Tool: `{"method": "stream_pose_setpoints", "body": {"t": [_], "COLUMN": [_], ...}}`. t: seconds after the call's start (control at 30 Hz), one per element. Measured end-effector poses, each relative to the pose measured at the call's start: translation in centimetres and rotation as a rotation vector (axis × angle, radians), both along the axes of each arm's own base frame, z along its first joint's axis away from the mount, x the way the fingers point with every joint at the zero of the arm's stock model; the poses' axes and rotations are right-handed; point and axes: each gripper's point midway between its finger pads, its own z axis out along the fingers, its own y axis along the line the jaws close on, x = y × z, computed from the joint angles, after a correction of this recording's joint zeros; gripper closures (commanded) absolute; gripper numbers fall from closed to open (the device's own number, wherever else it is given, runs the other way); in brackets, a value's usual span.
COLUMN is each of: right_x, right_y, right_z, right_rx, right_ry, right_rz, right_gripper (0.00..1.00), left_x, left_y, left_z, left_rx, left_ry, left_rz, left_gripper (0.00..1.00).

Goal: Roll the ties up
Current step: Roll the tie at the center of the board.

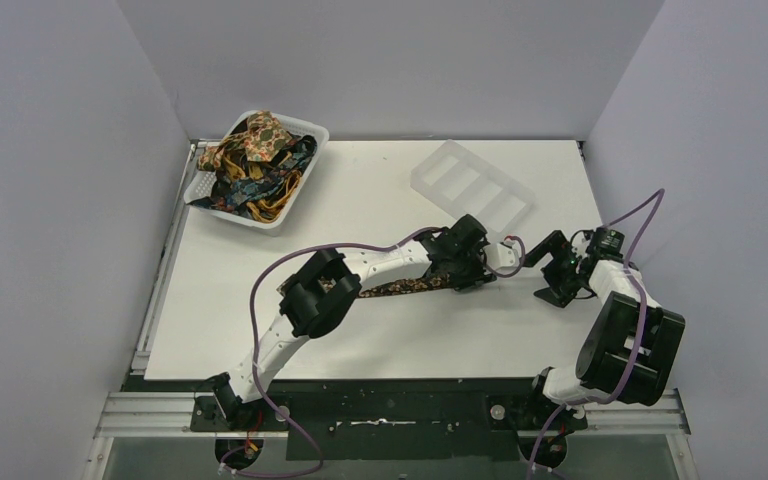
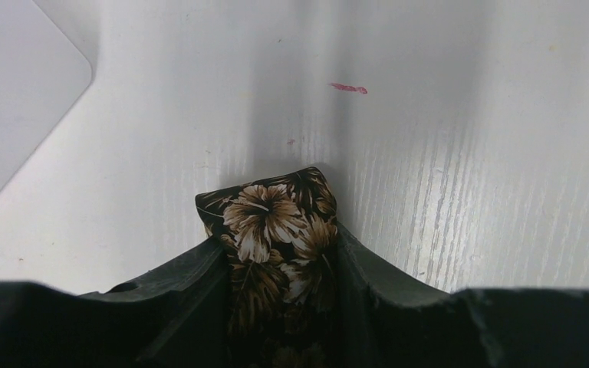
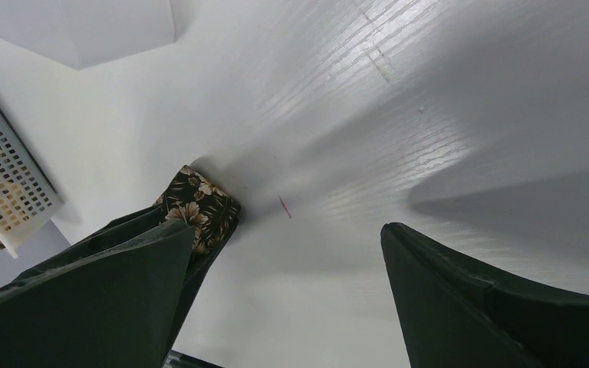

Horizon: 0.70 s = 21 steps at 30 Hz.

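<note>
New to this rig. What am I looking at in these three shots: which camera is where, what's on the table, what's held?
Two robot arms are bolted at the near edge of a white table, each ending in a two-finger gripper. One picture looks down from above. The other two come from a camera on each wrist, so the dark shapes at the bottom are that gripper's own fingers. On the table sit a white basket heaped with ties, a clear compartment tray and one brown floral tie laid out mid-table. The left gripper is shut on that tie. The right gripper is open and holds nothing.
</note>
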Motion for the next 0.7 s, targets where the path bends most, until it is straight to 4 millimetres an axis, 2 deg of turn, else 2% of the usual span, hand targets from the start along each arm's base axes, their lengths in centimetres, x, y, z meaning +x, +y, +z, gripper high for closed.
{"method": "stream_pose_setpoints", "body": {"t": [0.13,0.23,0.37,0.57,0.7], "right_x": [0.0,0.0,-0.2,-0.1,-0.2], "right_y": [0.2,0.4,0.7,0.9,0.9], "right_z": [0.1,0.0,-0.1,0.0,-0.1], "right_rx": [0.006,0.014,0.03,0.038,0.042], "right_ry": [-0.008,-0.015,-0.019,-0.028,-0.027], "right_rz": [0.011,0.019,0.027,0.033,0.034], "right_gripper": [0.0,0.0,0.0,0.0,0.0], "left_x": [0.2,0.3,1.0,1.8,1.9], "left_y": [0.0,-0.2,-0.1,0.0,0.0], "left_z": [0.0,0.0,0.3,0.6,0.6], "left_rx": [-0.006,-0.019,-0.034,-0.038,-0.038], "left_ry": [0.001,-0.009,-0.045,-0.081,-0.084], "left_rz": [0.003,0.006,0.036,0.063,0.067], "left_gripper": [0.6,0.42,0.29,0.25,0.29]}}
